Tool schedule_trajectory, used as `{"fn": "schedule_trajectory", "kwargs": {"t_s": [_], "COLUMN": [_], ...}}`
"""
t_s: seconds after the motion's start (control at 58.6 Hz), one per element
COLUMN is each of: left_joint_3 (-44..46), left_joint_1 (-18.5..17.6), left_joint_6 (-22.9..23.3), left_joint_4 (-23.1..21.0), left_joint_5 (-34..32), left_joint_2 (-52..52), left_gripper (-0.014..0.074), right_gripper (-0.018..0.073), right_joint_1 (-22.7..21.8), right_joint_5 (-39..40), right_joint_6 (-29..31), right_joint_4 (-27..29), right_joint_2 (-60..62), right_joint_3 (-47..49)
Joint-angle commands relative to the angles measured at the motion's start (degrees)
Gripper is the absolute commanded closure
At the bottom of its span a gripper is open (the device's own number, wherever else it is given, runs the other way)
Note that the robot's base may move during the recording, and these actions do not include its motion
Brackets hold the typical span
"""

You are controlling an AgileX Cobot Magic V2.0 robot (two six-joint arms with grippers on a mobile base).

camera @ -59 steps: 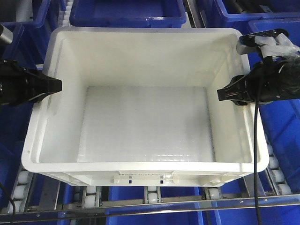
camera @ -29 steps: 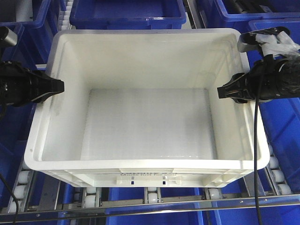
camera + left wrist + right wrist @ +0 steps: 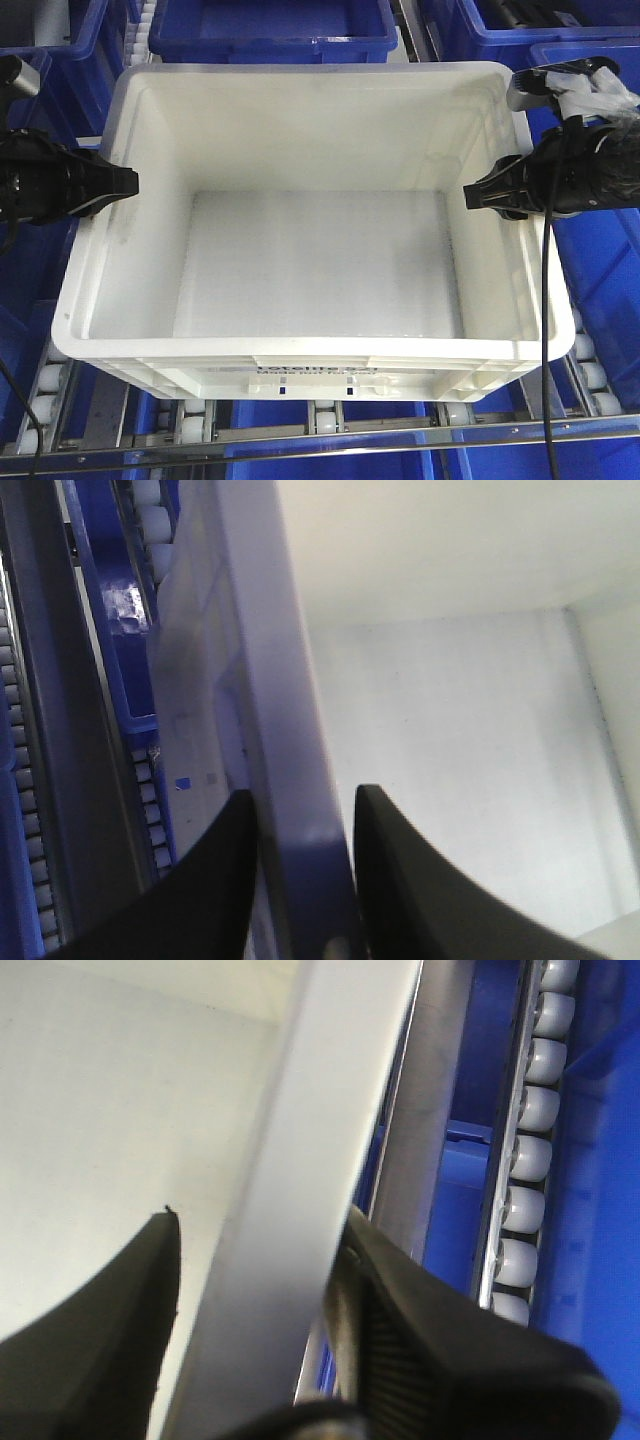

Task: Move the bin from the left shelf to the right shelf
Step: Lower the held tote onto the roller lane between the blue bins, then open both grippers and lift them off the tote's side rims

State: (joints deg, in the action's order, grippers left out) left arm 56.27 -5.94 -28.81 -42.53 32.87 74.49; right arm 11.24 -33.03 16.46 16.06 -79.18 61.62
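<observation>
Roller rails (image 3: 320,415) and blue bins (image 3: 270,25) surround the white bin (image 3: 310,355), centred on them, its rim clamped at nine o'clock by the left pincer (image 3: 128,182) and three o'clock by the right pincer (image 3: 472,196); uneven lifting could let it slip.

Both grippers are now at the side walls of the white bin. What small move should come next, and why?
Probably lift the bin slightly and evenly. The left gripper and the right gripper each straddle a side wall with a finger on each face, while the bin appears to rest on the rollers.
</observation>
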Motion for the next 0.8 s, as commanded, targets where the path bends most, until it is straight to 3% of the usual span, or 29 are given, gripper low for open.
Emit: {"fn": "schedule_trajectory", "kwargs": {"t_s": [0.0,0.256,0.614,0.785], "left_joint_3": [2.15,2.15,2.15,2.15], "left_joint_1": [-2.15,-2.15,-2.15,-2.15], "left_joint_6": [-1.94,-2.18,-2.62,-2.62], "left_joint_4": [-7.31,-7.31,-7.26,-7.26], "left_joint_5": [4.14,3.12,-1.06,-3.82], "left_joint_2": [-1.62,-1.62,-1.62,-1.62], "left_gripper": [0.0596,0.0531,0.0324,0.0220], "right_gripper": [0.0559,0.0448,0.0051,-0.0053], "right_joint_1": [1.30,1.30,1.30,1.30], "right_joint_5": [7.24,6.92,7.41,8.40], "right_joint_6": [-0.42,1.13,1.13,1.13], "right_joint_4": [6.77,6.77,6.72,5.81], "right_joint_2": [1.55,1.55,1.55,1.55], "right_joint_3": [2.96,2.96,2.96,2.96]}}
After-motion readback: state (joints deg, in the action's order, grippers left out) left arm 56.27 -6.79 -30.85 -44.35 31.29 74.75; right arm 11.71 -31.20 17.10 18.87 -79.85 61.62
